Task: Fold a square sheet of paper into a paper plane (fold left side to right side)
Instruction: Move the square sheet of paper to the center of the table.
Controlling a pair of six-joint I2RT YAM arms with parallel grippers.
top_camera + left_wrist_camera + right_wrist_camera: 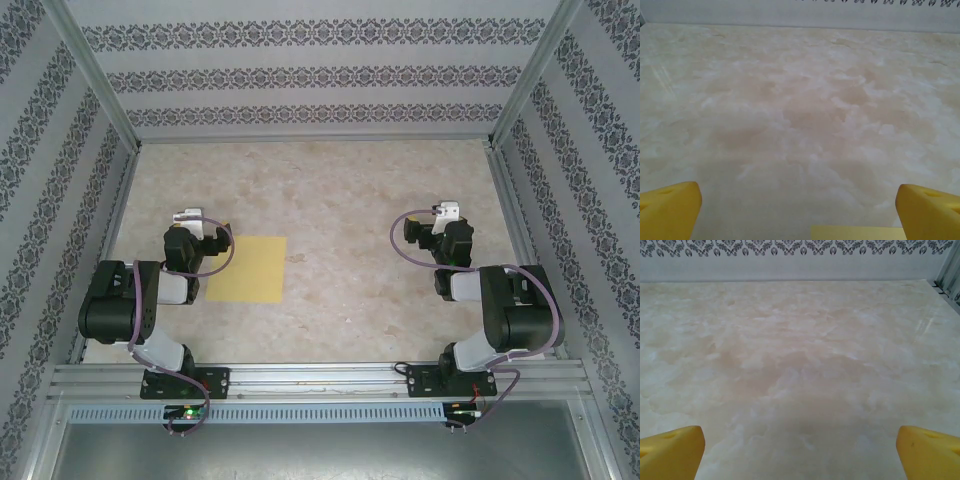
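Marbled table (340,190) before you; your left gripper (799,212), jaws spread wide and holding nothing, hangs over the left side of the square sheet of paper (250,270); it lies flat, edges parallel to the table's, neither axis longer; right gripper (800,452), equally spread, well apart.

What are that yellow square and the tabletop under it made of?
The yellow square looks like thin matte paper: it lies flat with crisp edges. The tabletop seems smooth and marble-patterned, beige with cloudy white patches; real stone or printed laminate, I cannot tell.
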